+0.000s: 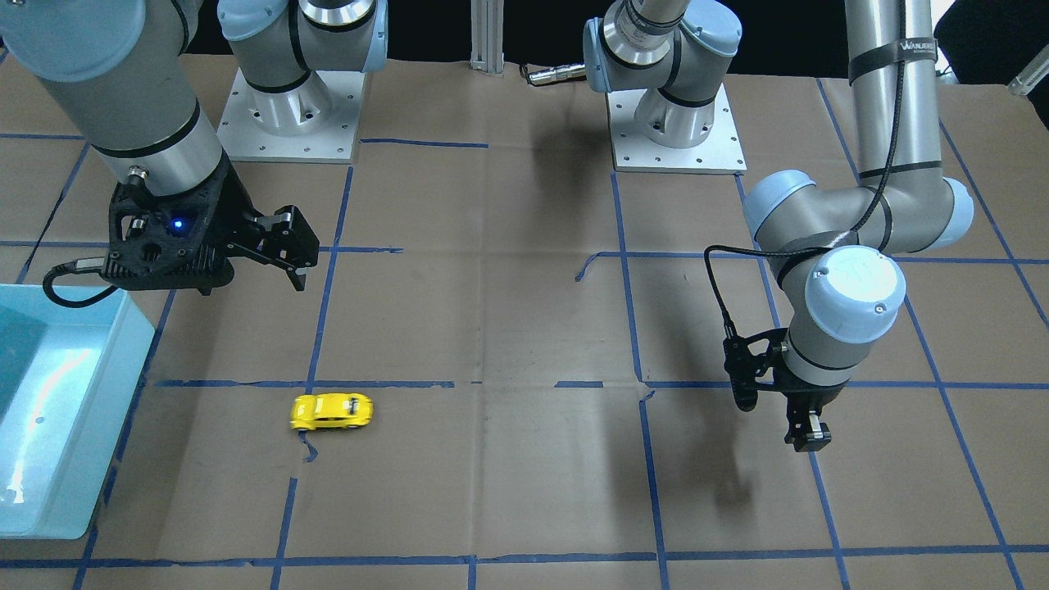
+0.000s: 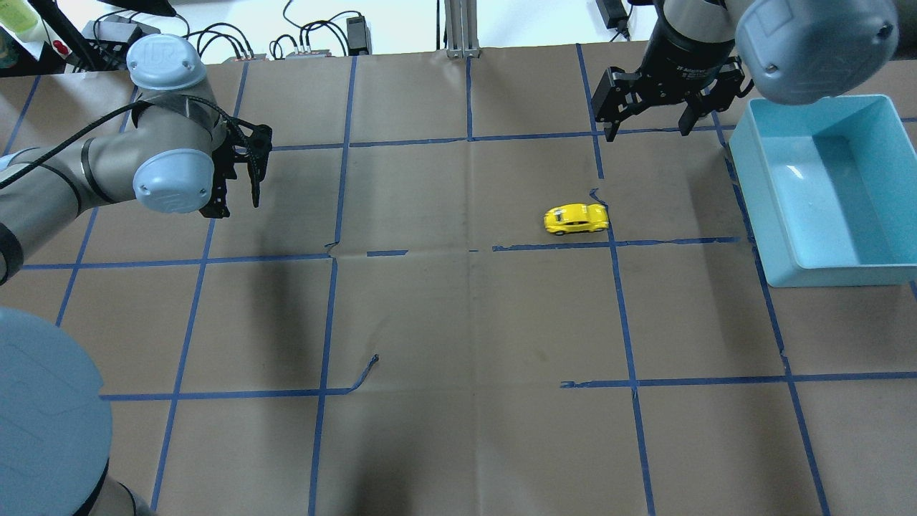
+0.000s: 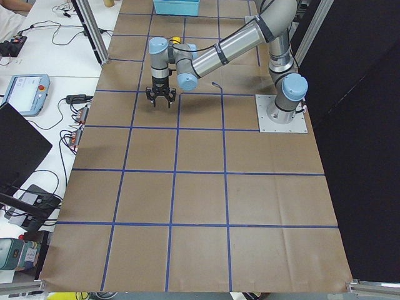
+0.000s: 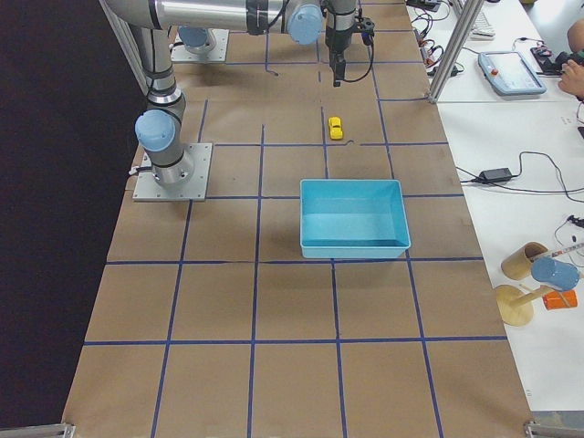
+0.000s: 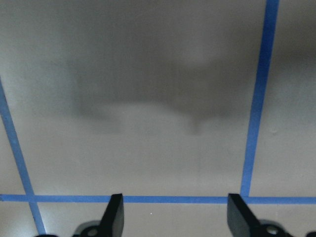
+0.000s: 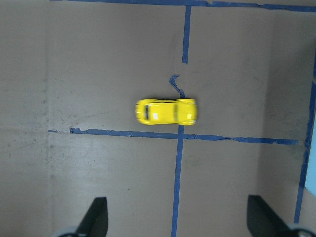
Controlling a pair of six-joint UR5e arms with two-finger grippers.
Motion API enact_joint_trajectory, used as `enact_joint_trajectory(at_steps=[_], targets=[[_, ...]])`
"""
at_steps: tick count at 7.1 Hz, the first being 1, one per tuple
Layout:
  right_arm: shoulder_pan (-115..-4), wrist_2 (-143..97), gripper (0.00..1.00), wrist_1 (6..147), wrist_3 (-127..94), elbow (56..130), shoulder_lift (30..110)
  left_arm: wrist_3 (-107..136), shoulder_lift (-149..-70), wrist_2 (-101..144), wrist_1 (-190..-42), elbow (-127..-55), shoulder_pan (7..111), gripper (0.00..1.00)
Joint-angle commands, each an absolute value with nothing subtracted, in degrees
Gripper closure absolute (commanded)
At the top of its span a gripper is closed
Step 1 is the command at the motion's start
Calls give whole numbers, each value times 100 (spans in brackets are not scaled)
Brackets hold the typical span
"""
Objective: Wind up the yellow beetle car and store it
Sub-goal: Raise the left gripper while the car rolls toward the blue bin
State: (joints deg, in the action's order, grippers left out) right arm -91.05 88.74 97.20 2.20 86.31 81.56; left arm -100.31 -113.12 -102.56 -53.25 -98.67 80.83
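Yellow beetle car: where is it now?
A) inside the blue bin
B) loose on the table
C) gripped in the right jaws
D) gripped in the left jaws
B: the yellow beetle car stands on the table, outside the blue bin, with both arms' jaws open and away from it.

The tabletop (image 2: 458, 322) showed one yellow beetle car (image 2: 576, 218), one light-blue bin (image 2: 752, 208), one left hand (image 2: 238, 206) and one right hand (image 2: 646, 134).

Robotics lab, tape-gridded table (image 2: 466, 430), teach pendant (image 4: 512, 72)
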Motion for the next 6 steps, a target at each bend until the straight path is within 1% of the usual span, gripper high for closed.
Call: enact_joint_trajectory(at_steps=[1,4,6], targets=[[-9105,8877,2,9712,237,8631,8156,-10011,-10595,-9828,-6374,-9861,8103,23],[-9071,9017,1,9703,603,8535,8139,-9198,-9898,-9519,-7292,-9722,8130,23],[-8808,9009,1,9546,1358,8464,8305,-7891,-9800,-9449,-7548,-9432,8418,23]])
